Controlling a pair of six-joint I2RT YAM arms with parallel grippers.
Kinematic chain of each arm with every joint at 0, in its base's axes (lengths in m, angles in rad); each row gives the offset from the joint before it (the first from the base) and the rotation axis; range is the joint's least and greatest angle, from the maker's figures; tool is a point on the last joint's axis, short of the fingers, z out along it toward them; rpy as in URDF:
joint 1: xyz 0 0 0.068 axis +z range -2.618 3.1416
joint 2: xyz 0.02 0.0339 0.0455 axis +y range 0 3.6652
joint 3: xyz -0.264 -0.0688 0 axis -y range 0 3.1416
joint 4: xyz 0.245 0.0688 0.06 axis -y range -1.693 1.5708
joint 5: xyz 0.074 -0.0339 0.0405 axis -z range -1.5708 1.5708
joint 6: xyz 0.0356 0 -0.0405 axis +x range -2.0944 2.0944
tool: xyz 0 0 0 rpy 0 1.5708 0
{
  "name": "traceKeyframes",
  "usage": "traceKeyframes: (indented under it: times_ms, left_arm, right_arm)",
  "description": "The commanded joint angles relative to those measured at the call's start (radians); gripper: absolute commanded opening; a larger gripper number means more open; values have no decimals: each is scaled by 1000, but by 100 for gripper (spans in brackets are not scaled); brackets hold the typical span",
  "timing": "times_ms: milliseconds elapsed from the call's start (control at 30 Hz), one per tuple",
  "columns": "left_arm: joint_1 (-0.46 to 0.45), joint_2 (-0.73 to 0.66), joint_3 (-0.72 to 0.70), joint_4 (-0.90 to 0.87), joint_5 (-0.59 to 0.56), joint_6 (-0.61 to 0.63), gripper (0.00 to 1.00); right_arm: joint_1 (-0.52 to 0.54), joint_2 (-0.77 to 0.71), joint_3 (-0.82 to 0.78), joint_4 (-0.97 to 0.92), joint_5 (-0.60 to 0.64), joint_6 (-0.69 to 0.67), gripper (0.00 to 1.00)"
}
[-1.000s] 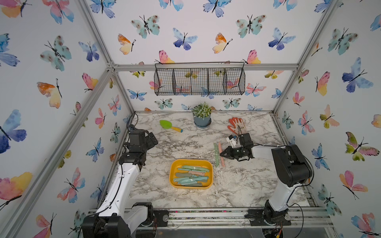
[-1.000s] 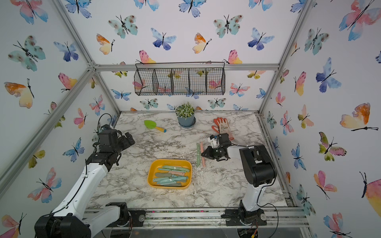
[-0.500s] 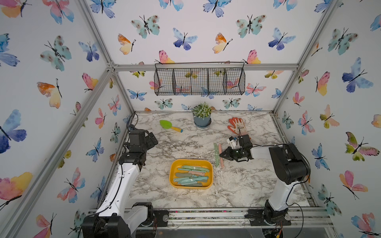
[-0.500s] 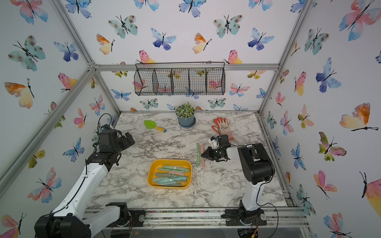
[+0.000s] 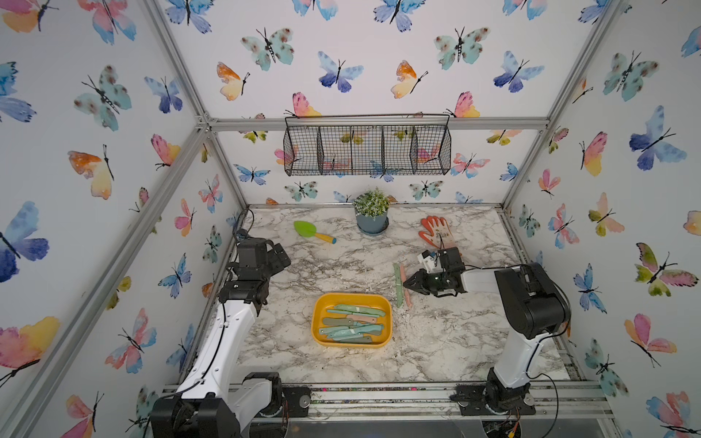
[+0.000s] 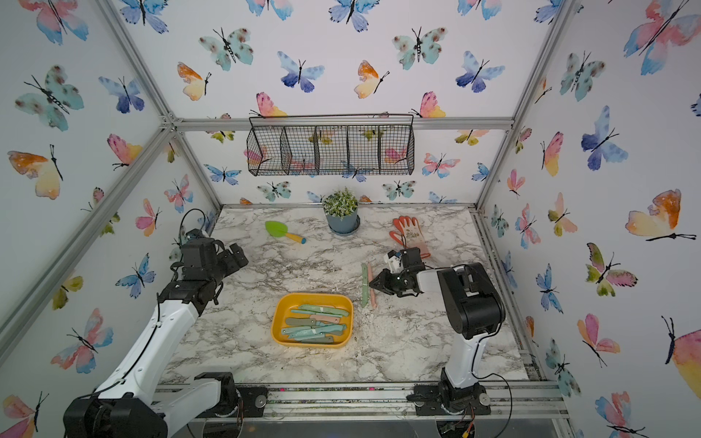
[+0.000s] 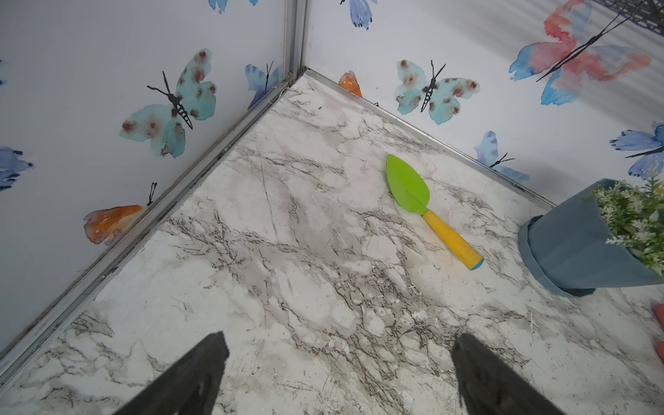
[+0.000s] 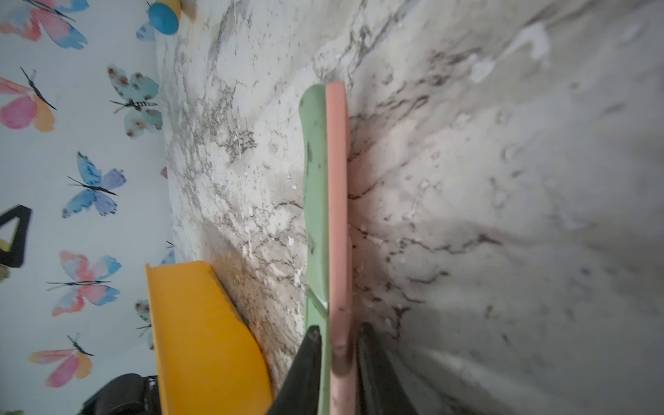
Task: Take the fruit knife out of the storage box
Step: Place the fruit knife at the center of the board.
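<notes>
Changed: the right gripper (image 5: 406, 283), closed tight a few seconds ago, has begun to part. Its arm has barely shifted, and the left arm, the tray and the loose items lie as before.
Table: white marble-patterned tabletop (image 5: 436, 341), with both arm bases on the rail at its near edge.
Storage box: shallow yellow-orange plastic tray (image 5: 314, 322) with rounded corners, towards the front, between the two arms. A heap of teal, grey-green and pink knives (image 5: 352, 322) lies overlapping inside it.
Fruit knife: slim pink knife (image 8: 337, 215), outside the tray, flat on the marble just to the tray's right, lying front to back.
Neighbour: slim green knife (image 8: 316, 201) of similar shape, lying against the pink one on its tray side.
Right jaws: low over the table and narrowly apart, with the black fingers (image 8: 305, 359) on either side of the pink knife. A sliver of green shows between one finger and the pink knife. Whether either finger touches it I cannot tell.
Left jaws: left gripper (image 7: 341, 338) held up by the left wall, spread wide, holding nothing, with bare marble beneath.
Further back: green plastic trowel with a yellow handle (image 5: 311, 230), grey-blue pot with a small green plant (image 5: 371, 220) and orange work glove (image 5: 436, 231), set left to right, well apart.
Back wall: black wire mesh basket (image 5: 368, 151), hung above the pot.
</notes>
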Motion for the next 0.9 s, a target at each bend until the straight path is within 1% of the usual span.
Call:
traceKeyframes:
  times_ms: [0, 233, 267, 367, 467, 633, 767, 867]
  left_arm:
    - [5, -16, 9, -12, 2, -6, 99]
    - [5, -17, 9, -14, 1, -7, 98]
    - [5, -16, 9, -13, 2, -6, 98]
    - [5, -16, 10, -14, 1, -7, 98]
    - [5, -16, 10, -14, 3, -7, 98]
    - [6, -12, 10, -15, 6, -9, 98]
    - [6, -11, 10, -13, 6, -9, 98]
    - [6, -10, 10, -13, 15, -7, 99]
  right_arm:
    - [-5, 3, -3, -54, 45, -10, 29]
    - [-5, -69, -6, -102, 111, -28, 37]
    - [-5, -87, -3, -116, 131, -37, 38]
    - [-4, -188, 1, -148, 244, -81, 42]
    - [14, -292, 21, -160, 290, -202, 45]
    - [99, -414, 54, -176, 272, -416, 47]
    - [224, -483, 47, -156, 237, -579, 51]
    - [333, -499, 61, -157, 203, -684, 52]
